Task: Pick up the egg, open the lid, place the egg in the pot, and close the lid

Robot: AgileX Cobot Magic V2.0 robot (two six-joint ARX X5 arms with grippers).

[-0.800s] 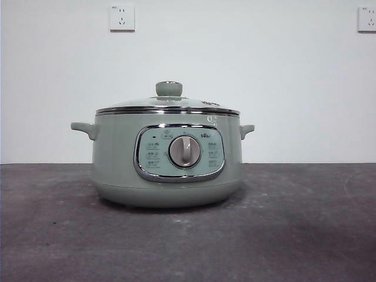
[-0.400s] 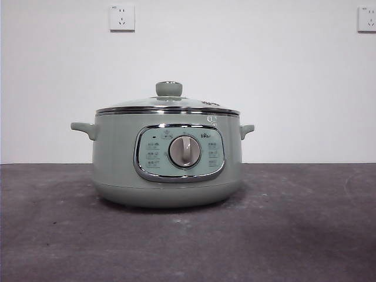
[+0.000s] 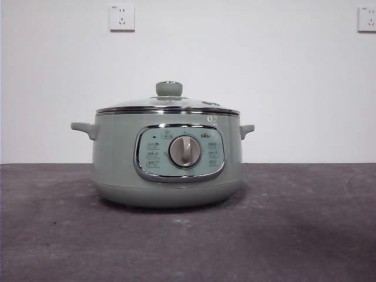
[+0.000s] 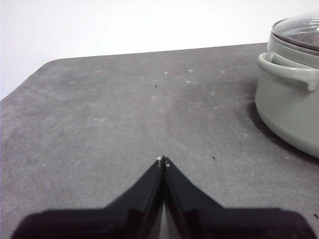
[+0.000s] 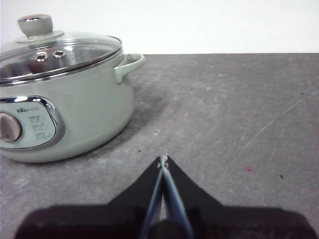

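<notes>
While lid (image 3: pixel 168 103) sits on pot (image 3: pixel 168 158) | left end effector (image 4: pixel 162 161), right end effector (image 5: pixel 162 160) pressed together, apart from pot

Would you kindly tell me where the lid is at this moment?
The lid sits closed on the pot in mid-table in the front view, knob up; both grippers wait apart from it, low over the table.

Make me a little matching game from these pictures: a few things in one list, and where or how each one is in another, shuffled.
Things:
1. lid
2. pot
3. left pincer
4. wall socket

States:
A. shut, holding nothing, over the bare table
B. high on the white wall
C. resting closed on the pot
D. standing on the grey table

Pairs: 1-C, 2-D, 3-A, 4-B
</notes>
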